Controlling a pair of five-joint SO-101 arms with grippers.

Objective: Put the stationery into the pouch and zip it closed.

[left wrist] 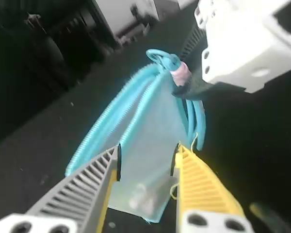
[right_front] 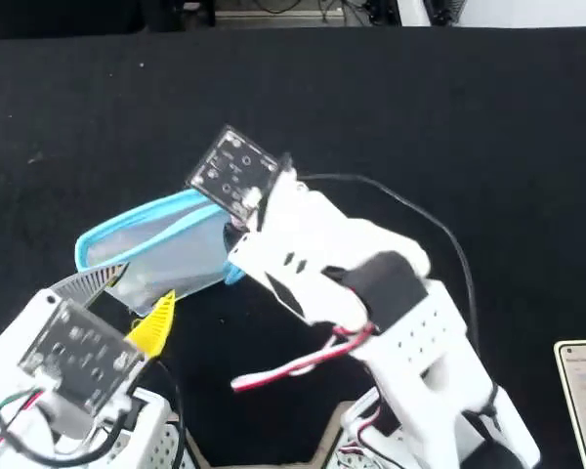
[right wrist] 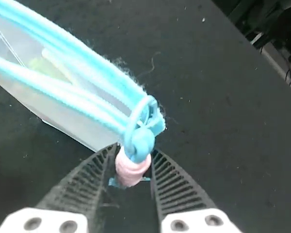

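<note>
Nearest me, left pincer [left wrist: 148, 149] is clamped on one end of the pouch [left wrist: 155, 116], whose long axis runs sideways above the worktop [right_front: 420, 117] to the right pincer [right wrist: 134, 151]. That arm is held up, pinched shut on the pink pull [right wrist: 131, 170]. Between them the zip [left wrist: 104, 131] gapes; closing it likely means drawing the pull towards the left pincer.

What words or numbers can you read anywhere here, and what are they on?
Screen at the high view's right edge: lines of print, too small to read.
Pouch and zipper pull: no print seen.
Circuit boards on the arms: no legible markings.
</note>
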